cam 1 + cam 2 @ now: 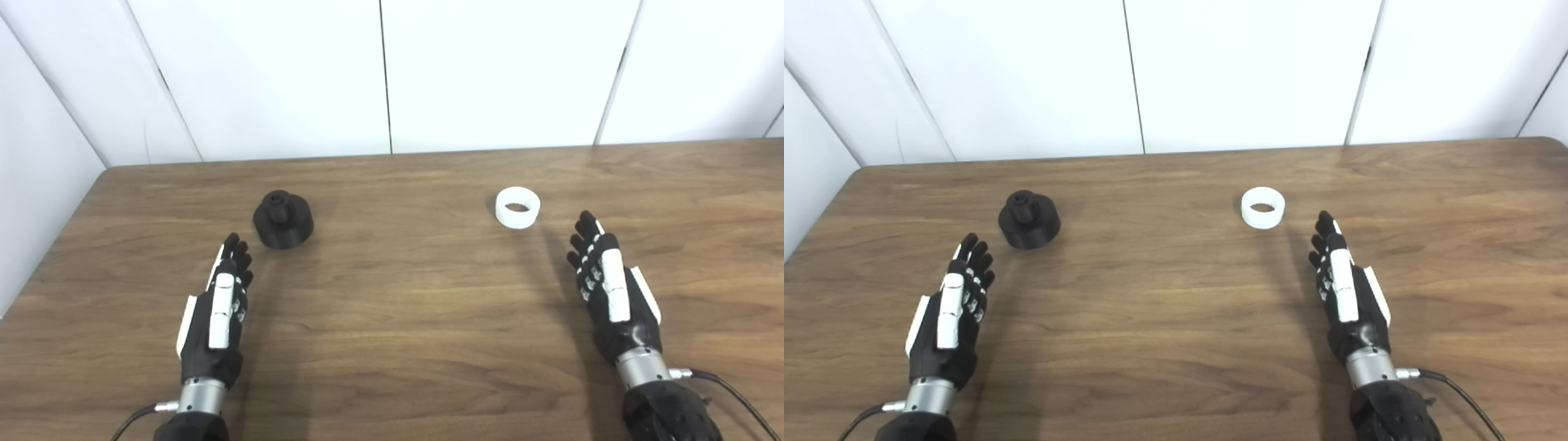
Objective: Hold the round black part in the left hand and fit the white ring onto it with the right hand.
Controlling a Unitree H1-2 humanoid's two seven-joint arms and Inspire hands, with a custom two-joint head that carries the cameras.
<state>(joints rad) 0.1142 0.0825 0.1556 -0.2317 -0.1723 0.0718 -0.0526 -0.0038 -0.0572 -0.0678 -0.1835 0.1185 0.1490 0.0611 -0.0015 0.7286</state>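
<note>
Ring (517, 207) and part (283, 220), both unheld

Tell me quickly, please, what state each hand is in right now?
Left hand: open, holding nothing, short of the round black part.
Right hand: open, holding nothing, near the white ring.

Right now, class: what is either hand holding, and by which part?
Nothing. The left hand and right hand are open, apart from the black part and white ring.

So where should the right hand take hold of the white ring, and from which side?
Probably by its outer wall, pinched across. The white ring lies flat with its opening upward, just ahead and left of the right hand, so coming from above looks simplest, and nothing stands beside it.
</note>
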